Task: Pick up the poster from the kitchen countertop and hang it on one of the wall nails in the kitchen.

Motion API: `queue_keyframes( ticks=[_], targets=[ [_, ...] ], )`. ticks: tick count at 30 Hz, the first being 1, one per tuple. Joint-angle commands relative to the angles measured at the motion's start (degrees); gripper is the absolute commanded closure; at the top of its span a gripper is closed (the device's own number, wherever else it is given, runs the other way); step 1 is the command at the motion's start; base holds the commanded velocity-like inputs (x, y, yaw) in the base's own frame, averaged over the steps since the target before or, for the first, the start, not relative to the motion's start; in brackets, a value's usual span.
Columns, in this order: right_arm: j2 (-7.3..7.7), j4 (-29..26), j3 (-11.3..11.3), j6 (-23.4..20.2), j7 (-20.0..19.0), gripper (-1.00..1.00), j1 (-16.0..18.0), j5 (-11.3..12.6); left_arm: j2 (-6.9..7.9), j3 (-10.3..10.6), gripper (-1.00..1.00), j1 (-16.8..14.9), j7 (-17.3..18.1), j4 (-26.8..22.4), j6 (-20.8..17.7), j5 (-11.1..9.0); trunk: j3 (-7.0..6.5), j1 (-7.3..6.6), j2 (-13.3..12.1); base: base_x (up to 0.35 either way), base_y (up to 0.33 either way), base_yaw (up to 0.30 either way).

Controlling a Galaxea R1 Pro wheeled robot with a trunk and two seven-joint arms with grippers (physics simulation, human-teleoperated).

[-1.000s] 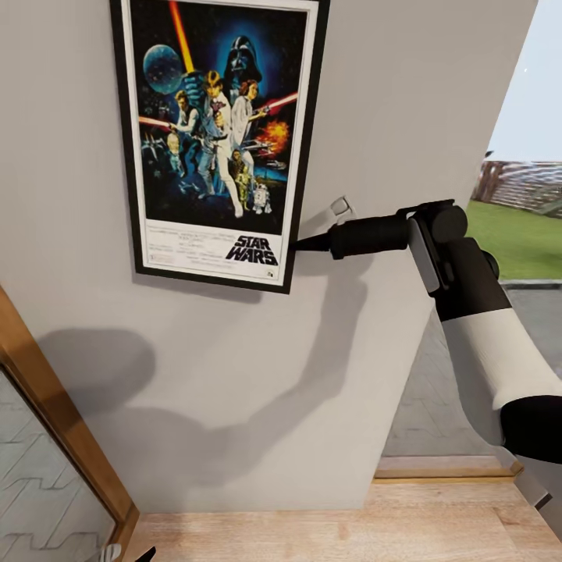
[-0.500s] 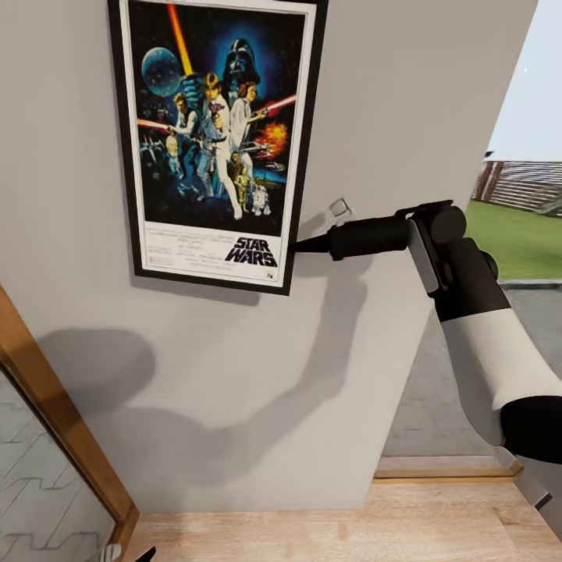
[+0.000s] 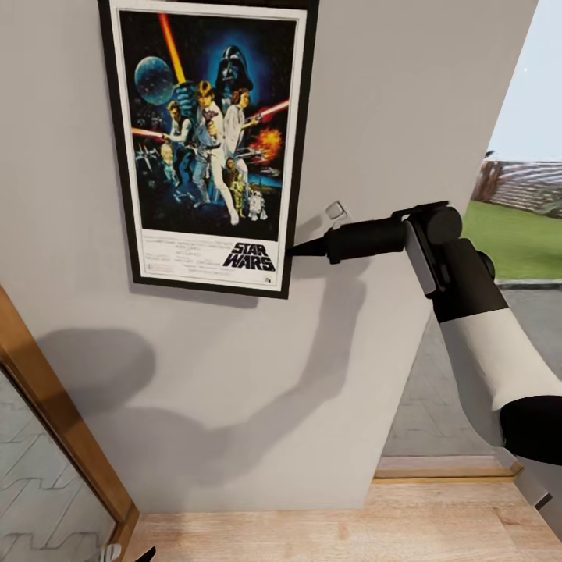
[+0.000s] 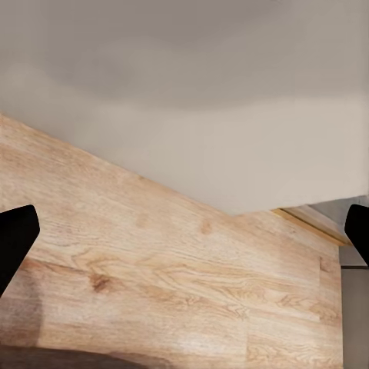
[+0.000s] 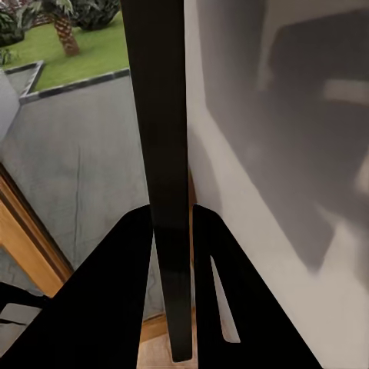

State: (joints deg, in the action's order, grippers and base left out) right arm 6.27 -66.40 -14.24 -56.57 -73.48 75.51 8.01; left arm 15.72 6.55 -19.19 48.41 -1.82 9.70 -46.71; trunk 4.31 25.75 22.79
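Since a second ago we see the poster [image 3: 209,144] slide down and to the left along the wall [image 3: 390,101] and tilt less. The right gripper [image 3: 295,250], still pinching its lower right edge, has drifted the same way.

wall [image 3: 437,94]: plain grey, straight ahead, with soft dark shadows
small bracket [image 3: 337,209]: on the right gripper, right of centre
floor [image 3: 328,535]: light wood planks, near
wooden frame [image 3: 55,425]: slanted, near left
lawn [image 3: 515,238]: green, far right
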Motion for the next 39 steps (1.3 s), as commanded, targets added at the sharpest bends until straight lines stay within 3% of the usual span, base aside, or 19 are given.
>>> queue_keyframes(
  ticks=[1, 39],
  targets=[
    [0.05, 0.00, -0.14, -0.50, 0.02, 1.00, 0.08, 0.43, 0.01, 0.48, -1.00, -0.06, 0.10, 0.06, 0.40, -0.31, 0.13, 0.04, 0.13, 0.000, 0.000, 0.000],
    [0.09, -0.40, -0.26, -0.47, 0.08, 1.00, 0.08, 0.43, 0.01, 0.47, -1.00, -0.06, 0.10, 0.05, 0.40, -0.31, 0.13, 0.04, 0.13, 0.000, 0.000, 0.000]
  ],
)
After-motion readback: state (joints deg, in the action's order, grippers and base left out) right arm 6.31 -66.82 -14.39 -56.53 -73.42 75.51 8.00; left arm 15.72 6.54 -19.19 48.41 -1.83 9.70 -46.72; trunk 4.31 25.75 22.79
